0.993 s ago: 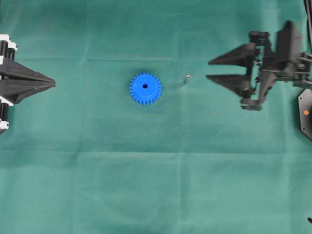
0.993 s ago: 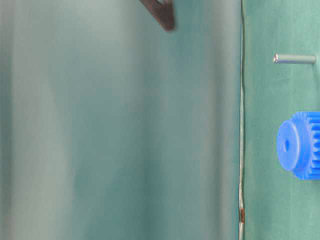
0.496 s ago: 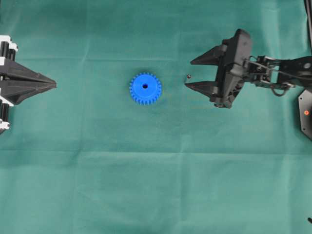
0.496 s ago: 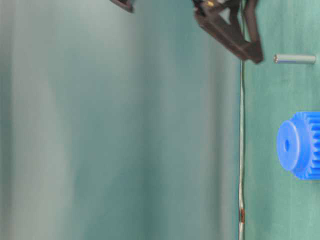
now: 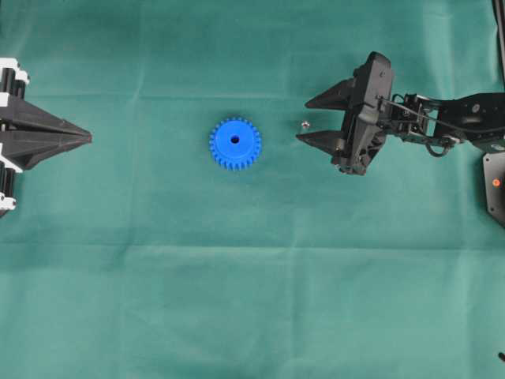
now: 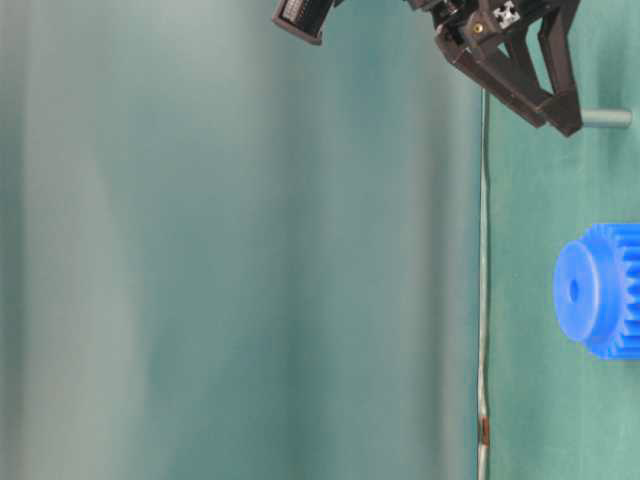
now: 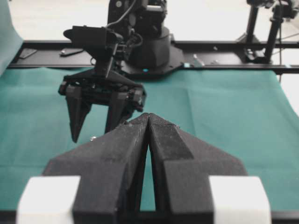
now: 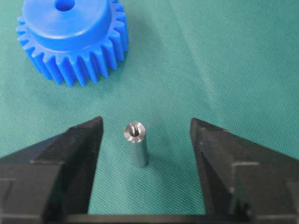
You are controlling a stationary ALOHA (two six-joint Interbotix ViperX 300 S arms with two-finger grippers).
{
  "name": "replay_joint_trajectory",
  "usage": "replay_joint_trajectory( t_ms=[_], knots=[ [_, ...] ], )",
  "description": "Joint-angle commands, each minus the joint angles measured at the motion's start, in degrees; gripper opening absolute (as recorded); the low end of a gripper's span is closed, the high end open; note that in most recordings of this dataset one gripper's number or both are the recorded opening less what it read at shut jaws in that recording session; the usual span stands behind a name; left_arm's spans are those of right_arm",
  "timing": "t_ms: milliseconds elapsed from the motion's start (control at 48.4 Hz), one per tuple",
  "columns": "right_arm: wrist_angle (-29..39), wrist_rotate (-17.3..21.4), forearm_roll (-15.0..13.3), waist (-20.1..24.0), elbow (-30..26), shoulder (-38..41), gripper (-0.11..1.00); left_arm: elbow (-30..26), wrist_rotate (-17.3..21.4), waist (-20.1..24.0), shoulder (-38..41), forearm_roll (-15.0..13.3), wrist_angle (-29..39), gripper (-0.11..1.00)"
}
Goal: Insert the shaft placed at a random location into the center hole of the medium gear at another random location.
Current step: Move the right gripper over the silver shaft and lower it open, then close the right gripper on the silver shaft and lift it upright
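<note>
Green cloth [image 5: 237,276]: shaft [image 8: 136,143] stands between right hand [image 8: 145,135] fingers.

Green cloth [image 5: 252,300]: covers the counter, faint fold creases crossing it in a grid. Black rail [image 7: 224,69]: runs along the cloth's far edge. Black stands [image 7: 275,28]: upright behind the rail, at right.

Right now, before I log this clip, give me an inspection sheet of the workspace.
Surface: green cloth, creased, bare.
Job's things: shaft standing upright, apart from the blue medium gear; center hole empty.
Clutter: nothing seen.
Grippers: right tool open, fingers either side of the shaft, not touching; left tool shut, at the edge.
Cables: wires along the right arm.
Surroundings: black rail, stands behind the table.
</note>
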Motion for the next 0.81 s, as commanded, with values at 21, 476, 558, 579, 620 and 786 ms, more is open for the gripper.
replay_joint_trajectory(
  t_ms=[21,476,558,579,620,786],
  knots=[
    [-0.6,-0.4,0.0,-0.2,-1.0,-0.6,0.65,-1.4,0.0,0.0,0.3,0.2,-0.2,0.0],
    [-0.6,-0.6,-0.6,-0.2,-1.0,-0.6,0.14,-1.4,-0.1,-0.1,0.3,0.2,-0.2,0.0],
    [-0.6,-0.6,-0.6,-0.1,-1.0,-0.7,0.14,-1.4,-0.1,0.0,0.3,0.2,-0.3,0.0],
    [-0.6,-0.6,-0.5,-0.1,-1.1,-0.7,0.14,-1.4,-0.1,0.0,0.3,0.2,-0.2,0.0],
    [-0.4,-0.4,-0.5,-0.1,-1.1,-1.0,0.14,-1.5,-0.1,-0.1,0.3,0.2,-0.3,0.0],
    [4.8,0.0,-0.5,0.1,-2.0,-5.4,0.14,-1.5,-0.1,0.0,0.3,0.2,-0.2,0.0]
  ],
)
